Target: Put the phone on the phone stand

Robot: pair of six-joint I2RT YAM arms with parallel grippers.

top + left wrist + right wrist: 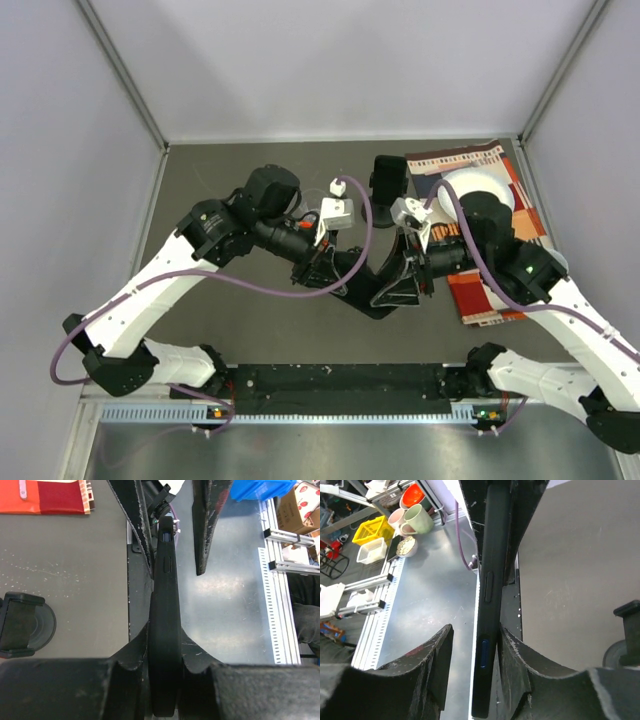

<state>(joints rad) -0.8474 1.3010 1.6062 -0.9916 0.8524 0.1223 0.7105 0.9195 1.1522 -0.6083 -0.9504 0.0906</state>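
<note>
The black phone (372, 288) hangs edge-on above the table's middle, between both grippers. My left gripper (335, 272) is shut on it; in the left wrist view both fingers press the phone's (165, 630) sides at the gripper (164, 639). My right gripper (402, 285) is open around the phone's other end: in the right wrist view the gripper (475, 630) has its right finger against the phone (490, 605), while the left finger (437, 650) stands apart. The black phone stand (388, 178) sits behind them; it also shows in the left wrist view (20, 625) and right wrist view (626, 635).
A colourful striped mat (497, 262) with a white plate (480, 185) lies at the right back, under my right arm. The mat's corner shows in the left wrist view (45, 495). A metal rail (300, 410) runs along the near edge. Grey walls enclose the table.
</note>
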